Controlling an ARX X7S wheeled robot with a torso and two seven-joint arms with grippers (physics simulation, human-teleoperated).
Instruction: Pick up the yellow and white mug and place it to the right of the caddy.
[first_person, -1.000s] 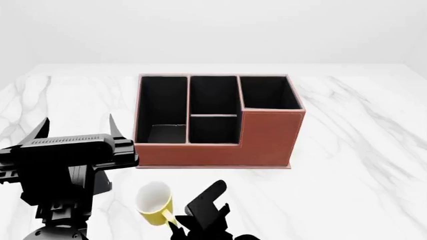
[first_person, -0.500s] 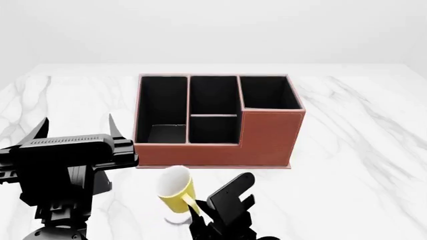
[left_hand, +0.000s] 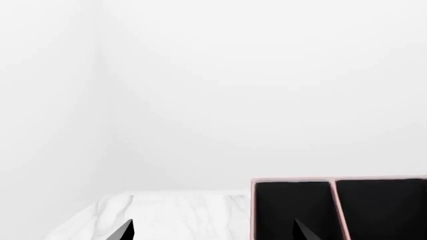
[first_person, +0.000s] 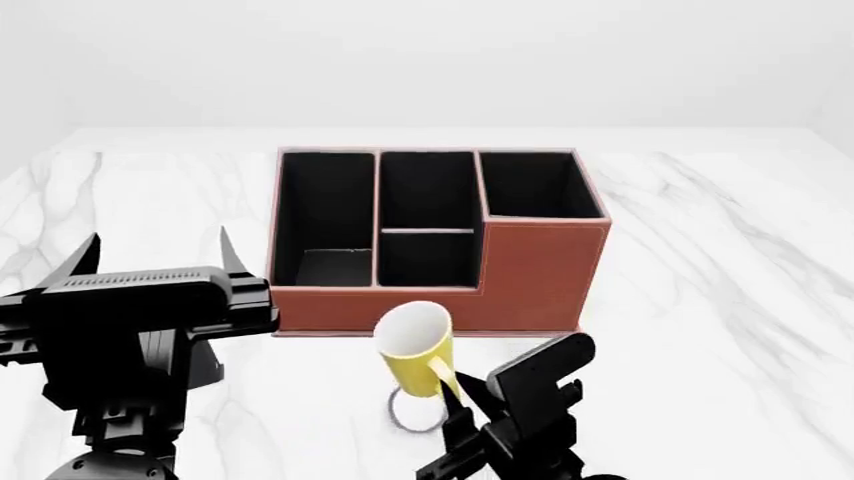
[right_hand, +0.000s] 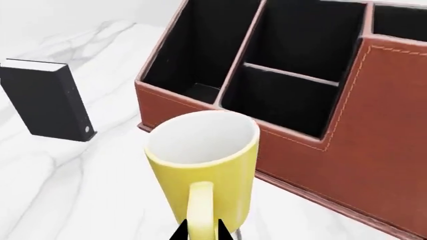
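i have wide bare marble table out to the right of my right claw, running to the far edge and the right edge of the head view. ahead of the claw stands the caddy, its front wall near and its taller corner section on the right side. left of the claw, my left claw and its arm fill the near-left corner, so there is little room that way. in the right wrist view a small black upright box stands on the marble off to the left of the caddy.

the yellow and white mug sits right at my right claw, held up off the table with its shadow ring on the marble below it. its white mouth tips up and toward the caddy's front wall, close to it but apart. in the right wrist view the mug has its handle between the two fingertips, pinched narrowly on it.

the right arm comes up from the near edge, angled forward. the left claw points forward and level, its prongs spread wide with nothing between them.
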